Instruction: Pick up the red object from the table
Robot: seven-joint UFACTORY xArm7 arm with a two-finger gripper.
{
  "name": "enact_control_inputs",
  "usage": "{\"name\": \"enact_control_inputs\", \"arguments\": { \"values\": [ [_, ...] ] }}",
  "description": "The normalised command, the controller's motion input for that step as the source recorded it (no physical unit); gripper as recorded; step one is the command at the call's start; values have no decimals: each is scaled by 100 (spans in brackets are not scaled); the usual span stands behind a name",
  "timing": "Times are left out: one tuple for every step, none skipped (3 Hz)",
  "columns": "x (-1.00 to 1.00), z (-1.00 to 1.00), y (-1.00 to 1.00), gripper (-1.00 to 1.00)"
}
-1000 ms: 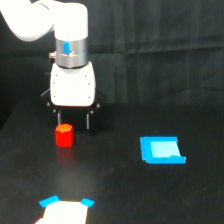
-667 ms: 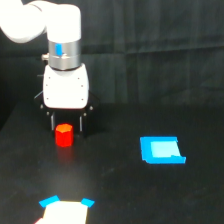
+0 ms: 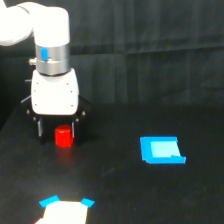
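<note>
We are looking at the scene from the single exterior view. The white arm (image 3: 37, 30) is entering from the upper left, where its upper part is being cut off by the frame edge. Its wrist is pointing straight down, and a grey band with a small blue mark is showing above the white housing.

The gripper (image 3: 56, 131) is hanging low over the table (image 3: 150, 200). We are seeing two dark fingers (image 3: 39, 128) standing apart, one on each side of the red block (image 3: 63, 137). The jaws are standing spread, wider than the block. We cannot tell whether either finger is touching the block; the dark fingers are merging with the dark table and backdrop, and their tips are hard to make out.

The red block is sitting upright on the table, between the fingers, nearer the finger on the exterior view's right. Its top is lying just under the white housing. A faint red reflection is showing on the surface below it.

Well apart, toward the exterior view's right, a flat blue rectangle (image 3: 162, 150) is lying on the table, with a paler centre.

At the bottom edge, a pale shape with blue corners (image 3: 65, 209) is being cut off by the frame; we cannot make out what it is.

The line where the table is meeting the dark backdrop is barely showing.
</note>
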Motion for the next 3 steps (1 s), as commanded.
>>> {"name": "enact_control_inputs", "arguments": {
  "values": [
    [5,-48,48,-100],
    [-69,-13,6,-100],
    [-27,100,-16,-100]
  ]
}}
